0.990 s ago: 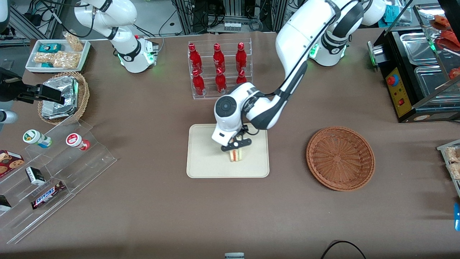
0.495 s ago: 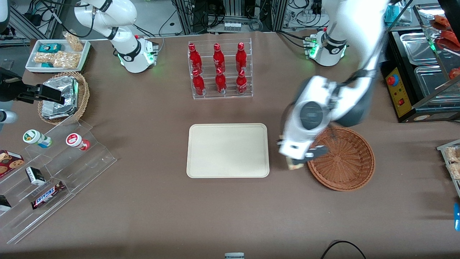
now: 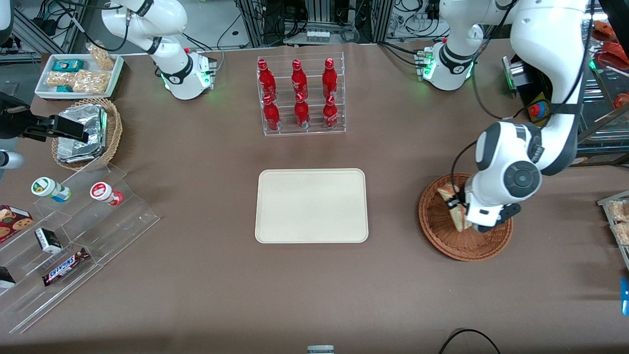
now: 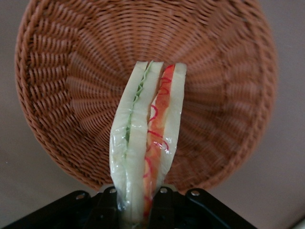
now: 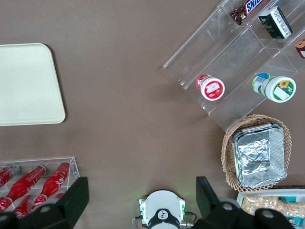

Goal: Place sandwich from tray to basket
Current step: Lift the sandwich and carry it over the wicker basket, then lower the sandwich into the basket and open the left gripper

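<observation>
My gripper (image 3: 456,201) is over the wicker basket (image 3: 444,241), its jaws closed around the wrapped sandwich (image 3: 460,217). In the left wrist view the gripper (image 4: 138,207) has one end of the sandwich (image 4: 131,138) between its jaws; bread, green lettuce and an orange-red filling show through clear wrap. The round brown basket (image 4: 228,95) spreads out around and under the sandwich, with nothing else visible in it. Whether the sandwich touches the basket's floor cannot be told. The cream tray (image 3: 312,206) lies bare beside the basket, toward the parked arm's end of the table.
Farther from the front camera than the tray, a clear bin (image 3: 305,132) holds red bottles. A black oven (image 3: 602,147) stands toward the working arm's end. A clear stepped rack (image 3: 113,231) and a basket with a foil pack (image 3: 81,132) are toward the parked arm's end.
The gripper has carried the sandwich from the tray toward the working arm's end, past the basket's rim to over its inside. The sandwich now shows more of its length in the front view.
</observation>
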`<move>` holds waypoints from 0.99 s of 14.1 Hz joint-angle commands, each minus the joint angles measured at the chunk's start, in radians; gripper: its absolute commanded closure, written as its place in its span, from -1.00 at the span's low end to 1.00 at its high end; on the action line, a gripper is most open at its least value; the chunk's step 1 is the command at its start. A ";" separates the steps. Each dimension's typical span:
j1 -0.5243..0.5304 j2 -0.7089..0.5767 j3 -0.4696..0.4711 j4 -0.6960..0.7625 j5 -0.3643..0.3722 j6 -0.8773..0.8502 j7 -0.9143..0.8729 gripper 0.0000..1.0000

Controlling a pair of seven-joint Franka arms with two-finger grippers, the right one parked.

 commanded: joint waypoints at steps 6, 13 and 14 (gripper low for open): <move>0.062 0.057 -0.014 -0.013 -0.017 0.098 -0.009 0.80; 0.057 -0.007 -0.015 0.019 -0.009 0.055 0.016 -1.00; 0.057 -0.044 -0.015 0.035 -0.006 -0.010 0.081 -1.00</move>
